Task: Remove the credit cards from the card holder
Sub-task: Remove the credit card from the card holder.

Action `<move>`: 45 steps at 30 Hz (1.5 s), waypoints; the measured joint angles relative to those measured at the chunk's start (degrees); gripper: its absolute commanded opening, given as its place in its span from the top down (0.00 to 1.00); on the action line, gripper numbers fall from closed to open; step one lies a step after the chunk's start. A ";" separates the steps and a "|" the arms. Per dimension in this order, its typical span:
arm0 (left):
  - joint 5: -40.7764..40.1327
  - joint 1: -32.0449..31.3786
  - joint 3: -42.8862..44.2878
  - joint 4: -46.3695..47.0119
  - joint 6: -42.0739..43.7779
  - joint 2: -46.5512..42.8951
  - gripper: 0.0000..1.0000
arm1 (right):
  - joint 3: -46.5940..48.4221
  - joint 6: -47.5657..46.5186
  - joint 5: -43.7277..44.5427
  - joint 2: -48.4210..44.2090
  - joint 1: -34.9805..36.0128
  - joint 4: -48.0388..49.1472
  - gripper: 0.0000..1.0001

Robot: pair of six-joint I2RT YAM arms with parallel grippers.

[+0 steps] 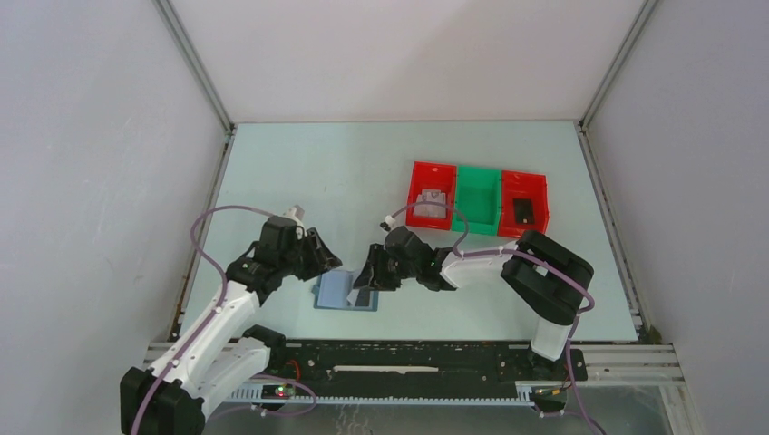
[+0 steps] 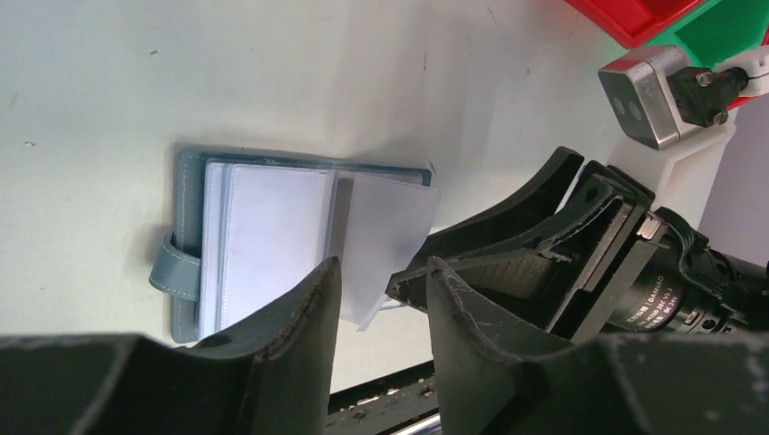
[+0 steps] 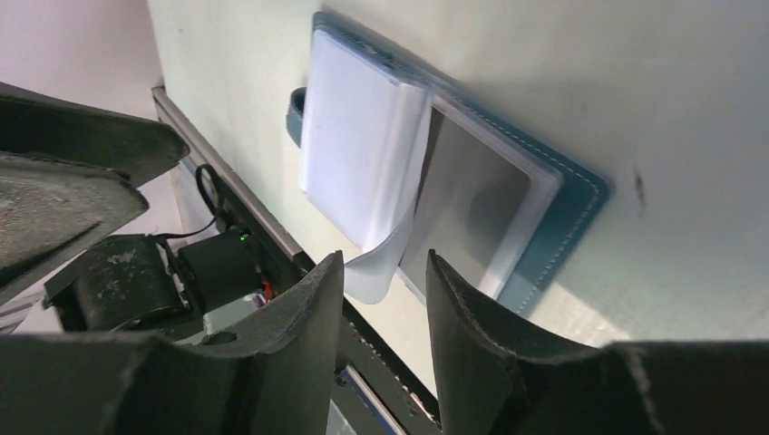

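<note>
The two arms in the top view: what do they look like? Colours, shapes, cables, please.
The left arm and the right arm have white links and bulky black joints; a mauve cable loops along each. The left end effector and the right end effector are black, with two thick tapered fingers, scuffed at the edges. A silver camera block sits on the right wrist.

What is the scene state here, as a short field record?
card holder: open flat on table, near edge
sleeve page: raised, curling at its free edge
pocketed card: grey, seemingly inside holder
grey card: in left red bin
black card: in right red bin
left gripper: open, holding nothing
right gripper: open, straddling sleeve edge, clamping nothing
</note>
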 measured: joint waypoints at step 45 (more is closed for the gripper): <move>11.67 1.75 -2.29 6.75 -0.11 5.18 0.55 | 2.73 -3.98 -1.53 2.05 0.31 -4.13 0.65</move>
